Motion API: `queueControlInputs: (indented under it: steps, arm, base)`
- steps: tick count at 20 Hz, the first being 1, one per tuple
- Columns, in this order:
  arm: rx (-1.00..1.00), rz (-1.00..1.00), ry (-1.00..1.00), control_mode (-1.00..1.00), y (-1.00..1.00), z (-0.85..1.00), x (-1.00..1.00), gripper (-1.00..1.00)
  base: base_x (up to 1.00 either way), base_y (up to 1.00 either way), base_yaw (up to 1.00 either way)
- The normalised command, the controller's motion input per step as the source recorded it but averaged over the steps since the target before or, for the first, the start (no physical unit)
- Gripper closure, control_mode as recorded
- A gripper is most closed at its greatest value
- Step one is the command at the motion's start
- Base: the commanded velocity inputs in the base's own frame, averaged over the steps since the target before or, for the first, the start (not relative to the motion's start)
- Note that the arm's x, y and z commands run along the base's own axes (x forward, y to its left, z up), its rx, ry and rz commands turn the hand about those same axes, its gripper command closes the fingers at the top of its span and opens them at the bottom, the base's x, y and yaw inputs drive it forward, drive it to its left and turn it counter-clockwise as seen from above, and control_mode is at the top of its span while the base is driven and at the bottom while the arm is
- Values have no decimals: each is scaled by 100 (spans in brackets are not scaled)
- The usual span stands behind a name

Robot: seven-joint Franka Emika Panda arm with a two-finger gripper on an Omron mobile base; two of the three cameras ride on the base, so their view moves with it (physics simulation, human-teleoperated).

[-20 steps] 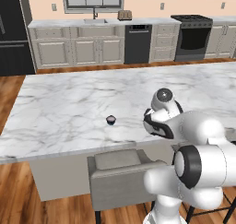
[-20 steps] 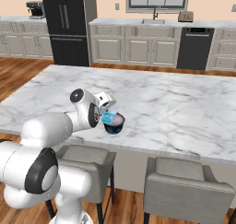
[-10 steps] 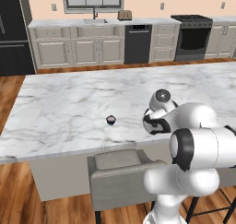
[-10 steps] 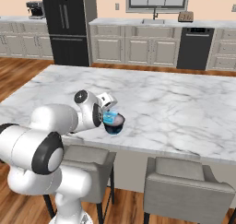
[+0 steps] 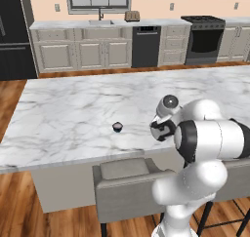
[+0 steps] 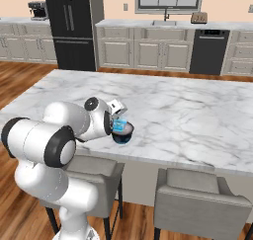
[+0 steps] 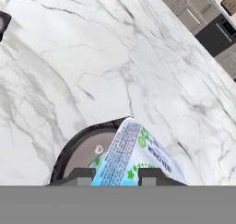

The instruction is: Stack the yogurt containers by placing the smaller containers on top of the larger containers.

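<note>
while clamped in the hand [image 7: 116, 176], the blue cup [image 7: 133, 156] sits over the dark tub [image 7: 78, 154].

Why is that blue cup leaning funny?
The translucent light-blue yogurt cup sits tilted, not flat, over the wide dark tub, pinched between the gripper fingers. The tiny dark cup stands apart on the marble counter.

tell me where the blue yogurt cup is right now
The blue cup is clamped in the gripper, over the wide dark tub near the island counter's front edge.
</note>
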Motion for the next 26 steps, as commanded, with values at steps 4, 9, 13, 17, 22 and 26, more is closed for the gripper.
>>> queueControlInputs:
  steps: [4, 9, 13, 17, 22, 26]
  arm:
    - [0, 3, 0, -100, 0, -24, 28, 100]
    - [0, 3, 0, -100, 0, -25, 27, 100]
    - [0, 2, 0, -100, -4, -12, 3, -100]
    - [0, 2, 0, -100, -17, -8, 0, -100]
    - [0, 1, 0, -100, -19, -1, 0, -100]
    - [0, 0, 0, -100, -1, 0, 0, -100]
  base:
    - [0, 0, 0]
    - [0, 0, 0]
    - [0, 0, 0]
    - [0, 0, 0]
    - [0, 0, 0]
    - [0, 0, 0]
